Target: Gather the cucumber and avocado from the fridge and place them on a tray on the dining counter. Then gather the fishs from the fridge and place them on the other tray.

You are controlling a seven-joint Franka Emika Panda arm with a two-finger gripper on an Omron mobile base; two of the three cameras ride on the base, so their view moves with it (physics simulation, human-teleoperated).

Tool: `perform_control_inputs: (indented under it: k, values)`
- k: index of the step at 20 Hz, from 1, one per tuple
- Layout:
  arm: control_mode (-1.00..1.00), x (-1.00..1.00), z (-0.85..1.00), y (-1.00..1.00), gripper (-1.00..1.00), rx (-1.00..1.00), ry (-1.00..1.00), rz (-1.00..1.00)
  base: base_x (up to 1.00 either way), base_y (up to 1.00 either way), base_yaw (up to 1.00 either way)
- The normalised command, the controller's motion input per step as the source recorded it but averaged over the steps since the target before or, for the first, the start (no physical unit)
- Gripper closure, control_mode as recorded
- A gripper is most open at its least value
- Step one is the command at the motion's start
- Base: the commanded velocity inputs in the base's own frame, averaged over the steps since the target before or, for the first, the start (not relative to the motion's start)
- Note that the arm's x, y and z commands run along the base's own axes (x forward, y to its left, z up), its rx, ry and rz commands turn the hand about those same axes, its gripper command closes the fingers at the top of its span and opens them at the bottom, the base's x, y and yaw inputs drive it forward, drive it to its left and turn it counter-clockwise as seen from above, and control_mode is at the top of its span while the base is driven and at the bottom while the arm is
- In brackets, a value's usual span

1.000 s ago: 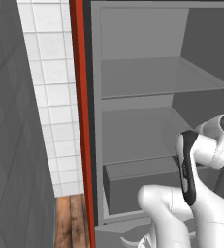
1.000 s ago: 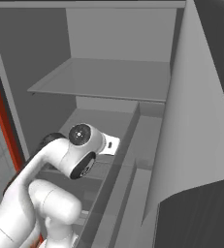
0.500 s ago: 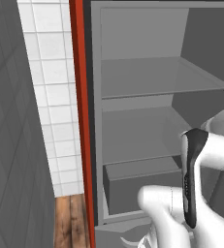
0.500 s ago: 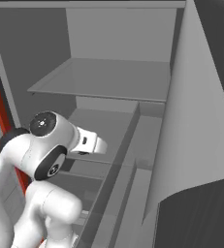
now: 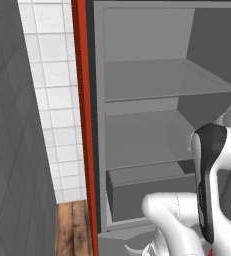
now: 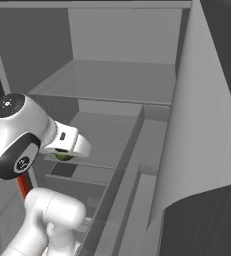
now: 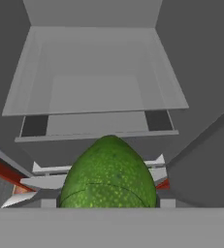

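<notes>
The task looked to be at an early stage: the claw (image 6: 64, 156) was clamped on the avocado (image 7: 109, 173), which filled the lower middle of the hand view and peeked out green under the hand at the left of the right base view, not yet on any tray. The fridge (image 5: 152, 90) shelves (image 6: 112, 80) and the drawer (image 7: 96, 87) at the upper middle of the hand view held nothing visible, so the cucumber and fish could not be accounted for.

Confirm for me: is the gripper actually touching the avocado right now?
Touching. In the hand view the avocado fills the space between the gripper tips; the right base view shows it tucked under the hand, clear of the shelves.
</notes>
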Motion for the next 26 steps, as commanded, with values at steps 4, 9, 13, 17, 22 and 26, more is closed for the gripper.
perform_control_inputs:
  k: [4, 9, 13, 17, 22, 26]
  values:
    - [-1.00, -0.25, 0.23, 0.16, 1.00, 0.00, 0.03, 0.00, 0.00, 0.00, 0.00]
    - [-1.00, -0.05, 0.03, 0.18, 1.00, 0.00, 0.00, 0.00, 0.00, 0.00, 0.00]
    - [-1.00, 0.00, 0.00, 0.07, 1.00, 0.00, 0.00, 0.00, 0.00, 0.00, 0.00]
    - [-1.00, 0.00, 0.00, 0.16, 1.00, 0.00, 0.00, 0.00, 0.00, 0.00, 0.00]
    - [-1.00, 0.00, 0.00, 0.06, 1.00, 0.00, 0.00, 0.00, 0.00, 0.00, 0.00]
    - [1.00, -0.14, 0.00, 0.01, 1.00, 0.00, 0.00, 0.00, -0.45, 0.00, 0.00]
